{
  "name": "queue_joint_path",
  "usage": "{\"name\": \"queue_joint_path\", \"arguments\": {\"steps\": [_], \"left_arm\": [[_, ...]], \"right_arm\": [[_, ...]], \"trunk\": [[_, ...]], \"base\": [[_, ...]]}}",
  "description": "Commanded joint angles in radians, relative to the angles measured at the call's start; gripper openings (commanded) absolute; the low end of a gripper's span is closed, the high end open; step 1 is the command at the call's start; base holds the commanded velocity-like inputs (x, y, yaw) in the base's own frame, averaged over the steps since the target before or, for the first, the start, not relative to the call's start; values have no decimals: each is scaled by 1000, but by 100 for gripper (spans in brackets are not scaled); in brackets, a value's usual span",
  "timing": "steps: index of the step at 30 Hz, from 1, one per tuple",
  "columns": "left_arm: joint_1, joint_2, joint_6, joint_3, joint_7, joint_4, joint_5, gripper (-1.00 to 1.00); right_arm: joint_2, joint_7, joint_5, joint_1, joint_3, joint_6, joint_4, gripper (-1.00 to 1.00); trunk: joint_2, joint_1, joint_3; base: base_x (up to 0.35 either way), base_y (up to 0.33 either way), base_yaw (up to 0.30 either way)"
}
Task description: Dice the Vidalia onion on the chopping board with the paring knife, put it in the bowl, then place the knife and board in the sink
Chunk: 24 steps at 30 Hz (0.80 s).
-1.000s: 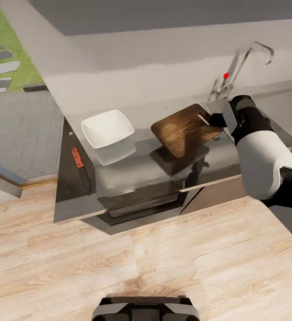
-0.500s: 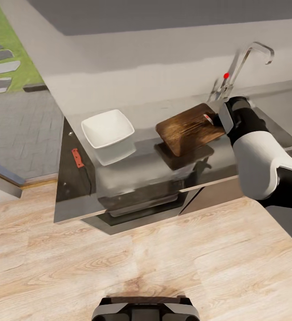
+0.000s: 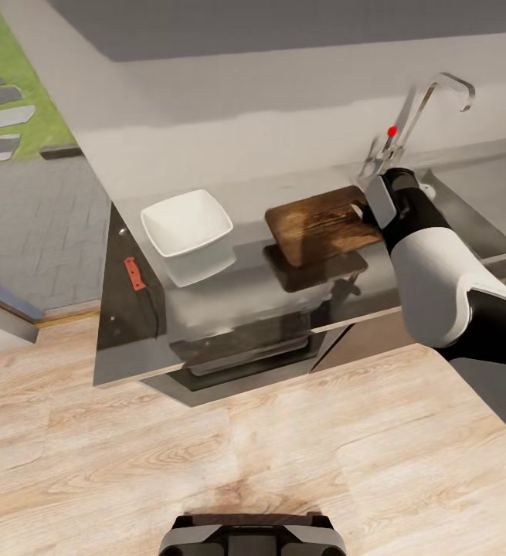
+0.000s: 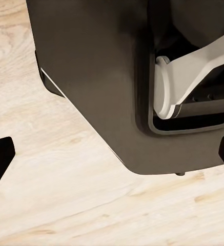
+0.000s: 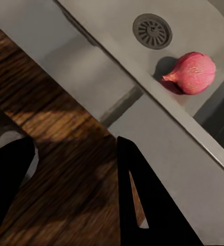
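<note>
Right arm reaching over the chopping board [image 3: 318, 225] at centre right of the countertop [image 3: 206, 289].
Right jaws [image 5: 73, 169] are straddling the board's edge, grip unclear; left jaws [image 4: 112, 154] are gaping. The onion [image 5: 191, 73] is lying in the sink [image 5: 112, 20] near its drain.

Pale wood-plank floor [image 3: 283, 463] in the foreground. Green grass strip [image 3: 13, 77] with grey paving slabs [image 3: 1, 117] beyond the wall.
</note>
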<state>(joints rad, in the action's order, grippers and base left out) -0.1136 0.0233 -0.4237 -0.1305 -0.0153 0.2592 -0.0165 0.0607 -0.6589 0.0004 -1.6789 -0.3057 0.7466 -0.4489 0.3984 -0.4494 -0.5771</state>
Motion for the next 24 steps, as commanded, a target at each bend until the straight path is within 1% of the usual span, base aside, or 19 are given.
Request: {"name": "queue_joint_path", "arguments": {"steps": [1,4,7,12,16,24], "left_arm": [[0,0,-1,-1,-2,2,-2,100],[0,0,-1,-1,-2,2,-2,100],[-1,0,-1,-1,-1,2,-2,100],[-1,0,-1,-1,-1,2,-2,100],[-1,0,-1,-1,-2,2,-2,100],[-1,0,0,-1,-2,1,-2,100]], "right_arm": [[1,-11,-13,-1,-4,2,0,-100],[-2,-43,-75,-1,-3,2,4,-100],[-3,-79,-101,-1,-4,1,12,-100],[0,-102,-109,-1,-4,0,21,-100],[2,-106,-112,-1,-3,-1,41,-100],[6,-108,-112,-1,-3,0,48,-100]], "trunk": [[2,-1,-1],[2,-1,-1],[2,-1,-1],[2,-1,-1],[2,-1,-1],[2,-1,-1]], "base": [[0,0,0],[0,0,0],[0,0,0],[0,12,0],[0,42,0],[0,5,0]]}}
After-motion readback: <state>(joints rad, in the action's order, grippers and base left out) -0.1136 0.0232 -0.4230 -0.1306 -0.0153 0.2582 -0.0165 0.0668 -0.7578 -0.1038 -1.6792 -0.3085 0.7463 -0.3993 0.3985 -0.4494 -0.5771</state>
